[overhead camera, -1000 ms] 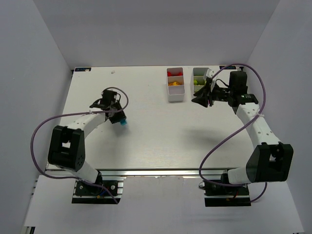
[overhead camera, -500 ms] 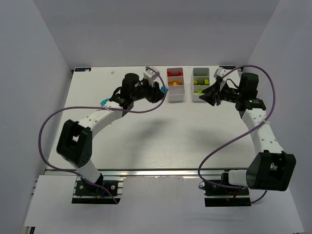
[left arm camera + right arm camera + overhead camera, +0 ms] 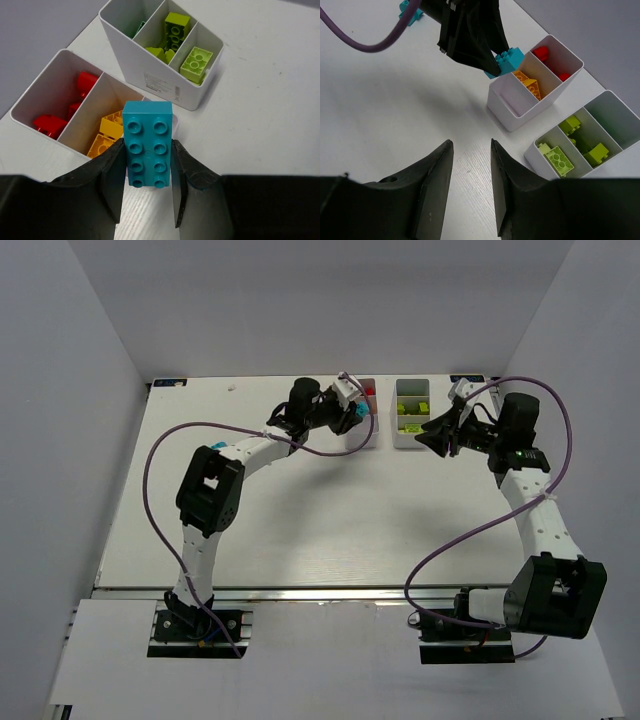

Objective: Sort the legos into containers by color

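My left gripper (image 3: 147,146) is shut on a cyan lego (image 3: 148,137) with eight studs and holds it over the near end of the left container (image 3: 47,92). That bin has red legos (image 3: 50,124) in its far compartment and orange-yellow ones (image 3: 107,131) in the middle. The top view shows the left gripper (image 3: 352,418), the brick (image 3: 363,412) and the bin (image 3: 362,437). The right container (image 3: 150,75) holds lime legos (image 3: 196,64). My right gripper (image 3: 470,150) is open and empty above bare table, near the right bin (image 3: 410,435). It sees the held brick (image 3: 509,59).
A second cyan lego (image 3: 410,12) lies on the table to the left, behind the left arm. The left arm's purple cable (image 3: 165,455) loops over the left half of the table. The two bins stand side by side at the back of the table.
My left arm has swung from the left middle of the table up to the left bin, carrying the cyan lego. My right gripper has drifted slightly right and stays open.
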Controlling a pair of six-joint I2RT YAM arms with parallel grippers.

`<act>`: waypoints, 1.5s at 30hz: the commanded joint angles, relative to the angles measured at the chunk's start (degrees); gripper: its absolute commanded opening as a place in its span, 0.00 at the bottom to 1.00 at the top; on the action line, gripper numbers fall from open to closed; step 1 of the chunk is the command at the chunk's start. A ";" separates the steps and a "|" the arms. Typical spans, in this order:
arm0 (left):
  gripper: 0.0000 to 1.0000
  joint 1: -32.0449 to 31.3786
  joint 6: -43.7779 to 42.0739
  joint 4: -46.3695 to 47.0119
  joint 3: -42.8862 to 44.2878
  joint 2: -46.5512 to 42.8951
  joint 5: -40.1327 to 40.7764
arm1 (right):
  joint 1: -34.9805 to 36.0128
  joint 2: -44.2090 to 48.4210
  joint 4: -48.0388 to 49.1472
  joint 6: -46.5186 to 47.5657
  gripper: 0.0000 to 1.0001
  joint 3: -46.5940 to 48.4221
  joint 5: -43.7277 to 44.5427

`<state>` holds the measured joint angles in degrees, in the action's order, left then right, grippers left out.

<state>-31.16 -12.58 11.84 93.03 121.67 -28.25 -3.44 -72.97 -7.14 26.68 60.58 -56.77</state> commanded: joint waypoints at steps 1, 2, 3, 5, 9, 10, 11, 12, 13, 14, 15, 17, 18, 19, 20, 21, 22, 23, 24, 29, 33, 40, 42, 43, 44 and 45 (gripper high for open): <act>0.20 -0.57 -5.52 3.54 3.55 0.14 1.79 | -0.77 1.69 3.01 -1.45 0.42 -0.28 -0.97; 0.22 -0.57 -5.87 3.02 5.04 0.85 2.67 | -0.86 1.69 2.92 -1.45 0.42 -0.37 -1.06; 0.22 -0.66 -6.23 2.50 5.83 2.16 3.11 | -0.95 1.69 3.00 -1.71 0.42 -0.37 -1.15; 0.23 -0.66 -7.02 1.53 6.89 3.22 3.38 | -1.22 1.69 2.92 -1.89 0.42 -0.55 -1.23; 0.26 -0.84 -8.69 1.17 7.51 4.45 4.34 | -1.57 1.87 3.44 -2.68 0.42 -1.34 -1.41; 0.27 -0.84 -9.39 1.00 7.77 4.98 4.34 | -1.65 1.87 3.71 -3.20 0.42 -1.34 -1.41; 0.27 -0.92 -9.74 0.13 7.95 5.24 4.43 | -1.74 1.78 3.80 -3.38 0.42 -1.43 -1.50; 0.27 -0.92 -10.01 -0.40 8.21 5.51 4.26 | -1.74 1.78 3.88 -3.39 0.42 -1.51 -1.50; 0.27 -0.92 -10.27 -0.84 8.65 5.95 4.34 | -1.74 1.78 3.97 -3.39 0.42 -1.51 -1.50; 0.27 -0.92 -10.36 -1.11 8.66 6.12 4.17 | -1.83 1.78 3.97 -3.47 0.42 -1.51 -1.41; 0.28 -0.92 -10.36 -1.11 8.57 6.21 3.73 | -1.92 1.60 4.06 -3.47 0.42 -1.60 -1.41; 0.29 -1.01 -10.27 -1.29 8.48 6.56 3.38 | -2.09 1.52 4.06 -3.56 0.42 -1.60 -1.41; 0.30 -1.10 -10.27 -1.38 8.57 6.74 3.29 | -2.09 1.25 4.15 -3.74 0.42 -1.60 -1.41; 0.30 -1.19 -10.53 -1.55 8.74 6.92 3.29 | -2.27 1.16 4.41 -4.00 0.42 -1.60 -1.58; 0.31 -1.27 -10.54 -1.90 9.00 7.44 3.38 | -2.36 1.16 4.59 -4.44 0.42 -1.60 -1.59; 0.31 -1.36 -10.62 -2.08 9.27 7.53 3.46 | -2.36 1.08 4.85 -4.70 0.42 -1.60 -1.67; 0.31 -1.45 -10.97 -2.25 9.53 7.79 3.99 | -2.36 0.99 5.03 -4.88 0.42 -1.51 -1.76; 0.32 -1.54 -11.15 -2.52 9.97 8.06 4.34 | -2.45 0.90 5.11 -5.05 0.42 -1.51 -1.85; 0.33 -1.54 -11.41 -2.52 10.23 8.32 4.52 | -2.45 0.81 5.20 -5.14 0.42 -1.43 -1.85; 0.44 -2.33 -12.64 -4.27 11.99 9.47 6.62 | -2.71 0.81 5.12 -5.23 0.42 -1.51 -2.29; 0.57 -3.03 -13.43 -4.72 12.35 9.73 8.65 | -2.97 0.90 5.12 -5.49 0.43 -1.78 -2.46; 0.59 -3.30 -13.35 -5.07 12.08 9.55 10.06 | -3.15 1.07 5.29 -5.58 0.44 -2.04 -2.82; 0.59 -3.38 -13.00 -4.81 12.17 9.03 10.23 | -3.06 1.07 5.38 -5.67 0.44 -2.04 -2.90; 0.59 -3.38 -12.82 -4.37 12.08 8.77 10.23 | -3.15 1.07 5.29 -5.76 0.44 -2.04 -3.08; 0.59 -3.56 -12.65 -4.10 12.08 7.81 10.32 | -3.15 0.99 5.38 -5.76 0.44 -2.13 -3.17; 0.58 -3.65 -12.12 -3.93 12.08 7.19 10.76 | -3.15 0.99 5.29 -5.76 0.44 -2.13 -3.17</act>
<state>-34.35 -25.34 7.38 103.35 131.92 -18.48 -6.35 -72.71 -4.08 21.43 59.00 -58.39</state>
